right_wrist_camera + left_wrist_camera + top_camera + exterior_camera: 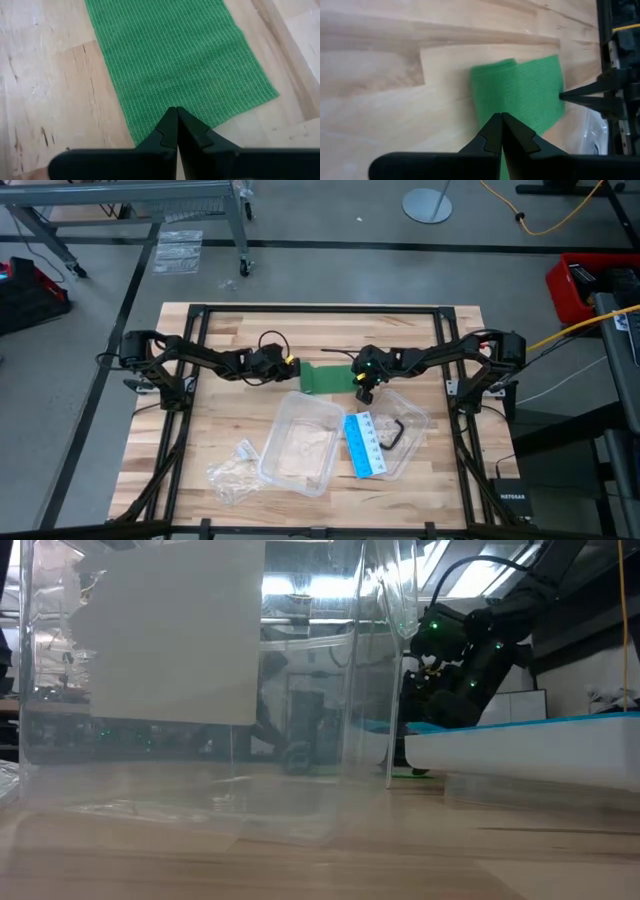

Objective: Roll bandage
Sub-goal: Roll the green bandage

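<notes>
The left gripper (291, 362) hovers at the left end of the bandage (328, 377), its fingers pressed together and holding nothing; the bandage lies flat on the bench (230, 330), its left end a little folded; the right gripper (362, 393) stands at the right end, fingers together too, empty. I judge the rolling is only beginning; next, one end must be pinned while the other curls over. In the low view a clear tub (190, 690) hides the bandage almost fully.
</notes>
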Robot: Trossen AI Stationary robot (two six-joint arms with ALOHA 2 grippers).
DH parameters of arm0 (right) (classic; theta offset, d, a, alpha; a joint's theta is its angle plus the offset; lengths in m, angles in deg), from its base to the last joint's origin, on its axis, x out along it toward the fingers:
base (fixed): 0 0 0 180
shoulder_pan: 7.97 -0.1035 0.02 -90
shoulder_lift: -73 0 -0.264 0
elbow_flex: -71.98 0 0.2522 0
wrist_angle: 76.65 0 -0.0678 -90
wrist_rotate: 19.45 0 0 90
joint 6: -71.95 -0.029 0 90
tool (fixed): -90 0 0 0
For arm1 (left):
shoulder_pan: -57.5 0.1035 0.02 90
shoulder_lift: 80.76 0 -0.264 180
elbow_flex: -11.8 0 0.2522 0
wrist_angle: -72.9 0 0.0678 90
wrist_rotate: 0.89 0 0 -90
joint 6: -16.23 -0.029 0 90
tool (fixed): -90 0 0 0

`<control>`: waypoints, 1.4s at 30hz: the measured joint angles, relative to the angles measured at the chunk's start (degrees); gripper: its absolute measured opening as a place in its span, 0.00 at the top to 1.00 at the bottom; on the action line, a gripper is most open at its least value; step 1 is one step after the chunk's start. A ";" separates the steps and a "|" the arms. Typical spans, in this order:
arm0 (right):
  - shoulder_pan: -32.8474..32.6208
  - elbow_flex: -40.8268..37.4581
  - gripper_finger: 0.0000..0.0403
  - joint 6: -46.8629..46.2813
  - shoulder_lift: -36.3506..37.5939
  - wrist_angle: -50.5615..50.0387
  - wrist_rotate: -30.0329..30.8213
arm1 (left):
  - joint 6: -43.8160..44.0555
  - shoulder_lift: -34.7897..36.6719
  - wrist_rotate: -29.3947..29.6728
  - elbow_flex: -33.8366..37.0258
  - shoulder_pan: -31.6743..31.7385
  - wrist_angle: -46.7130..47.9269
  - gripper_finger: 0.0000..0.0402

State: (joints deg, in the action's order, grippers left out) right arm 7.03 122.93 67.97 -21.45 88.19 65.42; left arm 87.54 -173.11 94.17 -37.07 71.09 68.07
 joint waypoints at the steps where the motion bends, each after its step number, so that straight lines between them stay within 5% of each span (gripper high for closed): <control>1: 0.00 0.00 0.98 0.00 0.00 -0.05 0.00 | -0.38 0.00 -0.02 -0.17 0.08 0.00 1.00; 24: 0.01 0.02 0.98 0.00 0.07 -2.28 -0.26 | 0.38 -0.02 -1.70 -0.59 -0.38 4.93 1.00; 42: 0.00 0.18 0.98 0.00 0.09 -2.35 -0.44 | 1.60 -6.86 -2.32 -2.33 -1.22 -7.33 1.00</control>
State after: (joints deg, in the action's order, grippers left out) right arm 7.03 123.12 67.96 -21.36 85.84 64.98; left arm 89.14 -179.98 91.85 -39.41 69.88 60.74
